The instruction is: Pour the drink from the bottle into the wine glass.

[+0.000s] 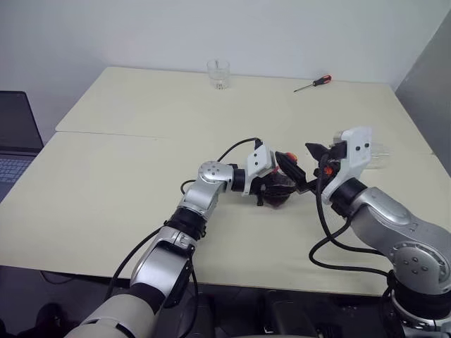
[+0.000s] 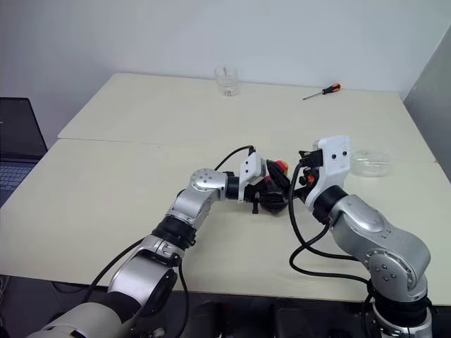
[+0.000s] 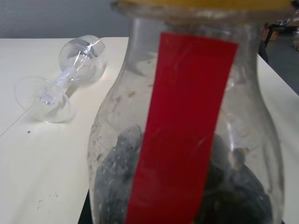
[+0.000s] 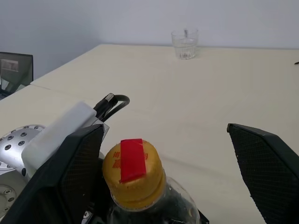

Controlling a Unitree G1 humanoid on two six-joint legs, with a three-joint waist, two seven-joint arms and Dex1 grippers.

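Left wrist view, bottle point(image 3: 187, 140) holding dark drink point(image 3: 233, 186), wine glass point(image 3: 70, 74) toppled

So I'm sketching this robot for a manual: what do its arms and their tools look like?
Both arms are rounded silver-grey metal segments with black joint bands and loose black cables. Each wrist carries a white angular block. The left tool and right tool have black fingers; the right's pads are finely ribbed.

Silver metal arm links, black joints, white wrist housings behind each tool; left tool point(image 1: 276, 184), right tool point(image 4: 175, 163) fingers black, textured; black cables looped alongside.
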